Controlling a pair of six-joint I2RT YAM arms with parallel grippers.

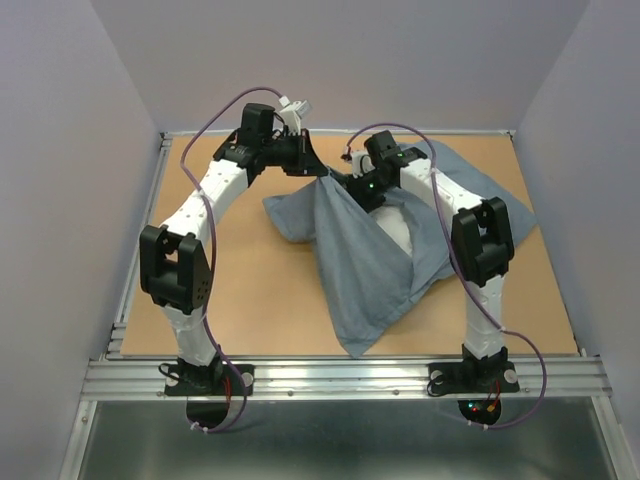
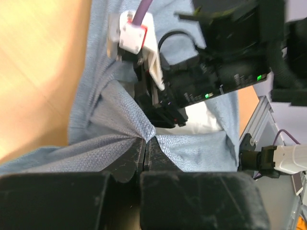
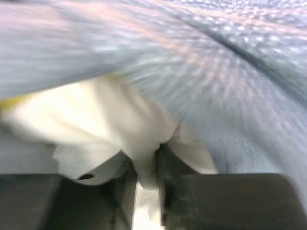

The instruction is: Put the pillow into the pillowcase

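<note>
**Both grippers clamped on cloth, pillow at the case's mouth**

From above, the large floppy grey-blue fabric pillowcase (image 1: 365,270) sprawls across the tan wooden table (image 1: 250,300), with one edge lifted to a peak by the left gripper (image 1: 327,176). The right gripper (image 1: 363,192) sits just beside it at the case's opening, where a patch of the soft white quilted pillow (image 1: 402,232) shows under the cloth.

The left wrist view shows the left jaws pressed fully together on a gathered fold of the pillowcase.

The right wrist view — blurred — shows the right jaws nearly closed, pinching white pillow fabric beneath the grey-blue cloth.
</note>
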